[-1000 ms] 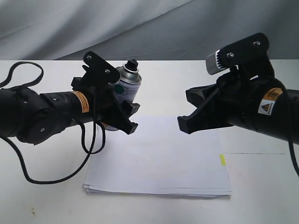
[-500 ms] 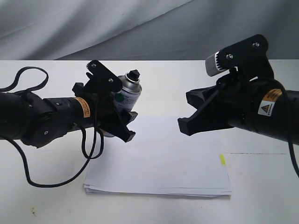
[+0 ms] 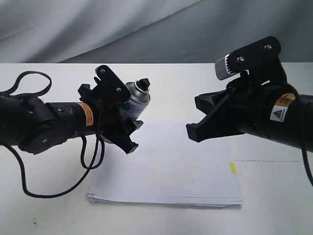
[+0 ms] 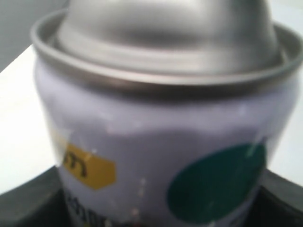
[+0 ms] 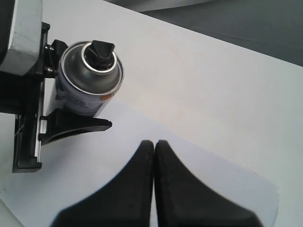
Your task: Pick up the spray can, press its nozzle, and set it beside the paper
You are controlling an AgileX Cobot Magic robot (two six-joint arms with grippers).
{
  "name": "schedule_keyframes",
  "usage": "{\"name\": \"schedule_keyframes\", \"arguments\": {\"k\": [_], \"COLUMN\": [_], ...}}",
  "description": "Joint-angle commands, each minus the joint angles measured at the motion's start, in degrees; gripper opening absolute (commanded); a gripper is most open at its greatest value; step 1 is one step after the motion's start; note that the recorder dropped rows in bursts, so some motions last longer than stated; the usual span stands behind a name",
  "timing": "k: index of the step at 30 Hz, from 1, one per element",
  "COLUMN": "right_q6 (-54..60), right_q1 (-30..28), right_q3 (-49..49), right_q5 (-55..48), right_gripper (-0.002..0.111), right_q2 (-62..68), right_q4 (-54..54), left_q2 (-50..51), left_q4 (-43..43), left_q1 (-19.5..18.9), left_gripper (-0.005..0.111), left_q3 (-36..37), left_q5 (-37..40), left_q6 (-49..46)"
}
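My left gripper (image 3: 134, 135) is shut on the spray can (image 3: 134, 99), which hangs above the table just past the far left corner of the paper (image 3: 171, 166). The can leans to the right, its black nozzle (image 3: 145, 83) pointing up and right. In the left wrist view the can (image 4: 161, 137) fills the picture, silver dome above a lilac label with a teal dot. My right gripper (image 3: 191, 130) hovers shut and empty over the paper's right half. In the right wrist view it (image 5: 154, 143) sits apart from the can (image 5: 90, 82) and nozzle (image 5: 102, 49). The paper's yellow tab (image 3: 233, 167) is at its right edge.
A black cable (image 3: 29, 77) hangs in a loop from the left arm, in front of and below it. Grey cloth (image 3: 156, 24) hangs at the back. A thin seam (image 3: 266, 160) crosses the table right of the paper.
The left gripper has turned with the can in it: the can has tilted to the right and sunk a little. The right arm has not moved.
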State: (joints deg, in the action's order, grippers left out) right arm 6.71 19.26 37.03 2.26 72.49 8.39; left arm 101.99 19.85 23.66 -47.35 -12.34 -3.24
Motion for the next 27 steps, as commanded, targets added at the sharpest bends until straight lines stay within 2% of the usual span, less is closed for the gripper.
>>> {"name": "schedule_keyframes", "arguments": {"k": [1,5,15,19,22,27], "right_q6": [0.37,0.37,0.37,0.37,0.37,0.37], "right_q1": [0.17,0.17,0.17,0.17,0.17,0.17], "right_q3": [0.38,0.38,0.38,0.38,0.38,0.38], "right_q5": [0.04,0.18,0.18,0.18,0.18,0.18], "right_gripper": [0.000,0.000,0.000,0.000,0.000,0.000], "right_q2": [-0.08,-0.08,-0.08,-0.08,-0.08,-0.08], "right_q4": [0.21,0.21,0.21,0.21,0.21,0.21], "left_q2": [-0.54,-0.54,-0.54,-0.54,-0.54,-0.54], "left_q4": [15.22,21.29,20.91,13.69,5.06,-11.70], "left_q1": [-1.09,-1.09,-1.09,-1.09,-1.09,-0.73], "left_gripper": [0.000,0.000,0.000,0.000,0.000,0.000], "left_q3": [-1.46,-2.77,-2.86,-2.86,-2.74,0.21], "left_q5": [-1.81,1.43,3.39,2.10,0.19,-5.76], "left_q6": [14.33,21.27,21.66,19.92,15.56,-2.02]}}
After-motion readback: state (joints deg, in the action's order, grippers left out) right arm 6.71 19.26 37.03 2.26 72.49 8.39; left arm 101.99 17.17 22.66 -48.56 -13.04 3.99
